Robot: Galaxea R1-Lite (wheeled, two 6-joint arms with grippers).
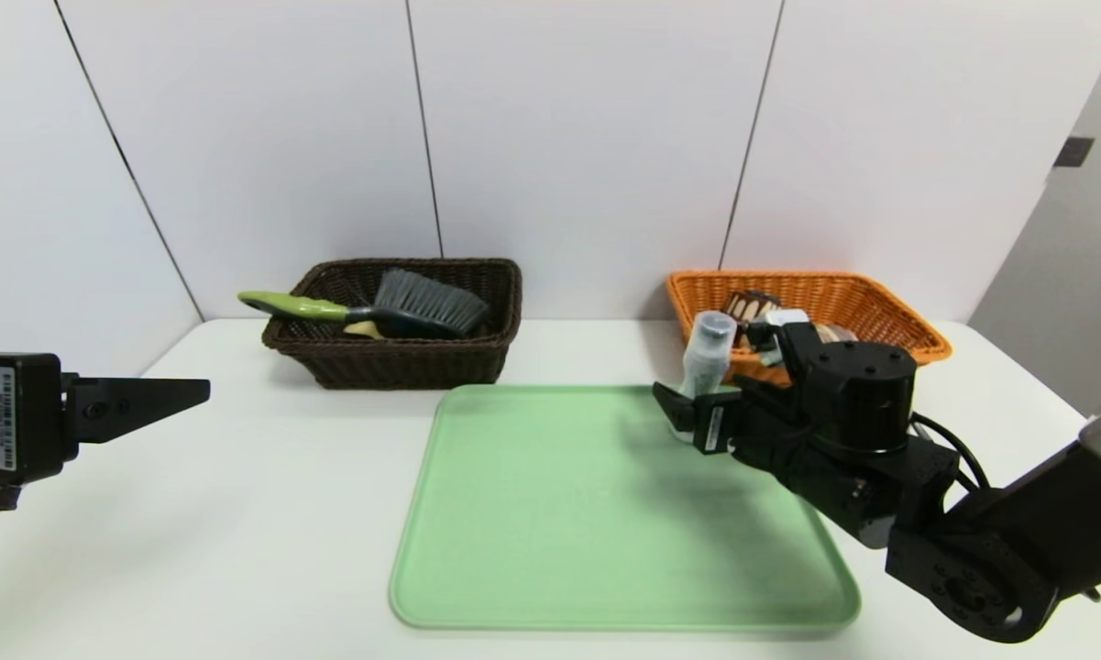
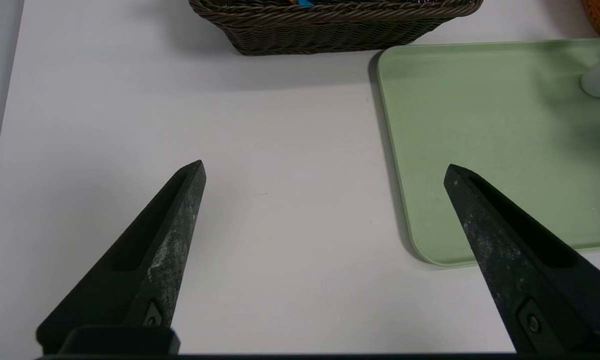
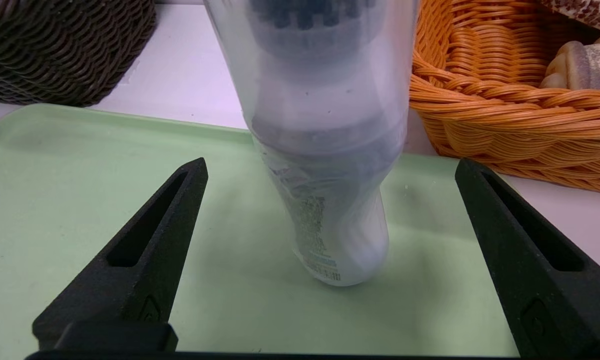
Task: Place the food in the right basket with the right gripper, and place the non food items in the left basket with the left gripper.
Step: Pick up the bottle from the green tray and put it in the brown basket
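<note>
White bottle [image 1: 706, 353] upright on the green tray [image 1: 550, 513], near its far right corner, just beside the orange basket [image 1: 889, 316]. Right gripper [image 3: 329, 165] low over the tray, jaws spread wide either side of the bottle, not touching it, nothing grasped. Left gripper [image 2: 324, 167] above the table [image 2: 260, 165] near its left edge, clear of the tray, jaws likewise released and empty. Brush [image 1: 394, 307] in the dark brown basket [image 1: 403, 362] at the table's far edge, green handle out over the left rim; something yellow beneath it. Cake wedge [image 1: 750, 307] and braided loaf [image 3: 582, 65] inside the orange basket.
</note>
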